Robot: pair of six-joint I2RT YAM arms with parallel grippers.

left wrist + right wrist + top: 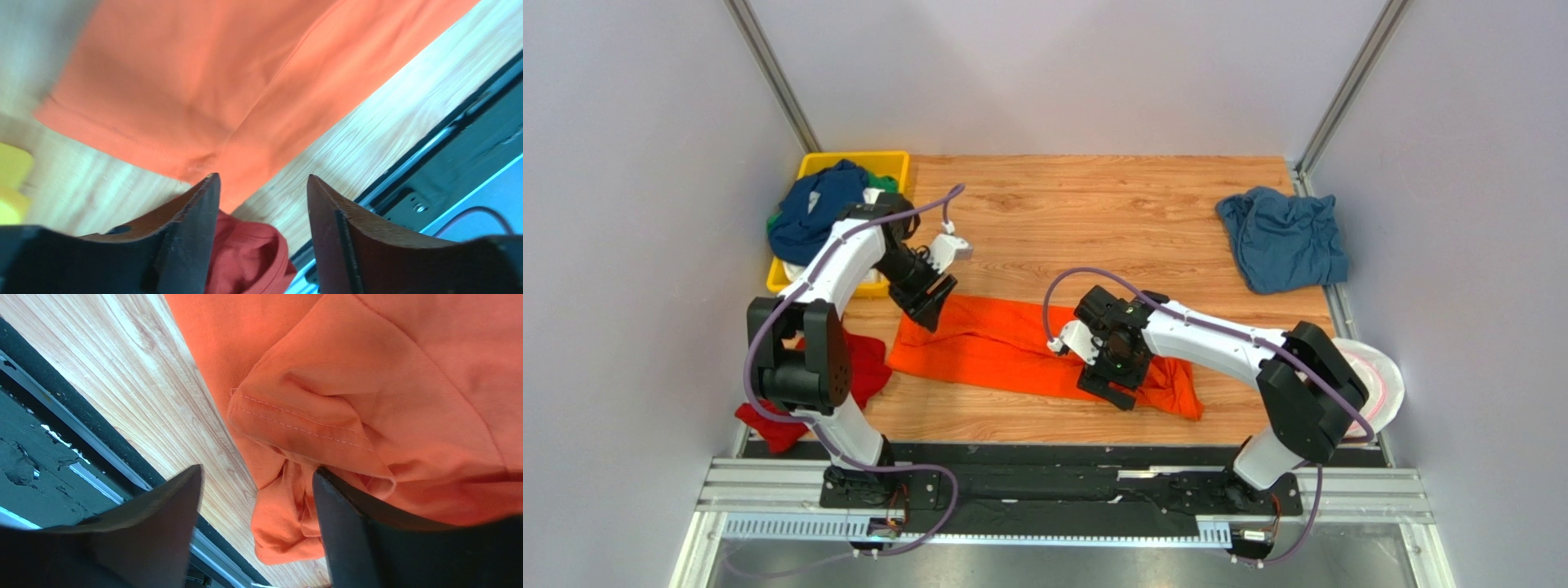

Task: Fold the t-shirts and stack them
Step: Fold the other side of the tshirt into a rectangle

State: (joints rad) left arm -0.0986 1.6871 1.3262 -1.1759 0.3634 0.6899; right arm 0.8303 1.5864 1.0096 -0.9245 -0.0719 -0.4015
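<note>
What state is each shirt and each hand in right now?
Orange shirt: long band on the table, right end bunched, not held.
Blue shirt: crumpled, far right.
Navy shirt: heaped in the tray.
Red shirt: crumpled, near left edge.
Left hand: open, empty, by the orange shirt's left end.
Right hand: open, empty, at its right end.

Orange t-shirt [1014,349]: bright, plain, with pale hem stitching. Steel-blue t-shirt [1284,239]: dusty, plain. Red t-shirt [873,368]: plain, deep red. Navy t-shirt [817,208]: dark, plain. Tray [885,159]: solid yellow. Tabletop [1100,208]: light brown wood grain. Disc [1385,374]: white with pink rim. Arm links [1210,333]: white with black joints
</note>
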